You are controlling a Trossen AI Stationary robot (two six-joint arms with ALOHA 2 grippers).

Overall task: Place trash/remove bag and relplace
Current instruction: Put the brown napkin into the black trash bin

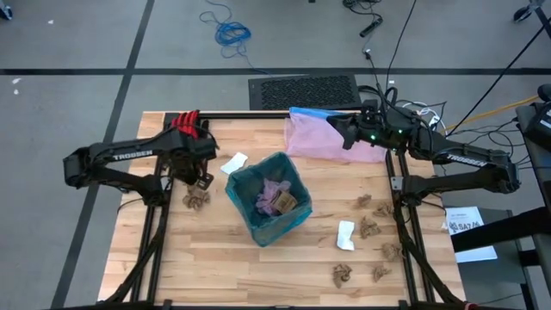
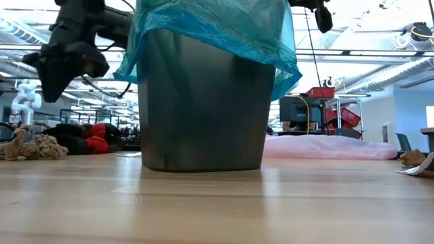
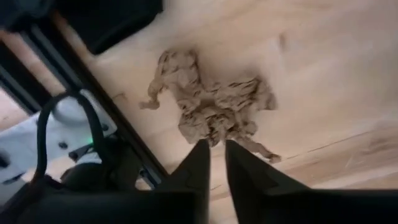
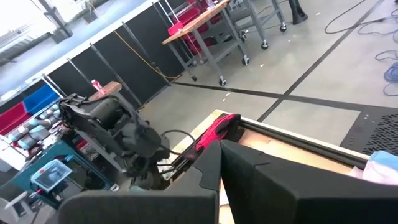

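A grey wastebasket (image 2: 203, 108) stands mid-table, lined with the teal bag (image 1: 255, 220), whose rim folds over the top (image 2: 217, 30). Crumpled trash (image 1: 277, 198) lies inside. Left of the bin a crumpled brown paper (image 1: 196, 201) (image 3: 211, 102) rests on the wood. My left gripper (image 1: 204, 182) (image 3: 217, 149) hangs above it, pointing down, open by a narrow gap with nothing between the fingers. My right gripper (image 1: 334, 127) (image 4: 219, 155) is shut and empty. It is held level above the far right of the table, over the pink bag (image 1: 331, 145).
The pink bag lies flat at the far right (image 2: 325, 146). Several crumpled brown papers (image 1: 370, 226) and a white scrap (image 1: 345, 234) lie right of the bin, and another white scrap (image 1: 234, 162) lies at its far left. A red and black item (image 1: 185, 125) sits at the far-left edge.
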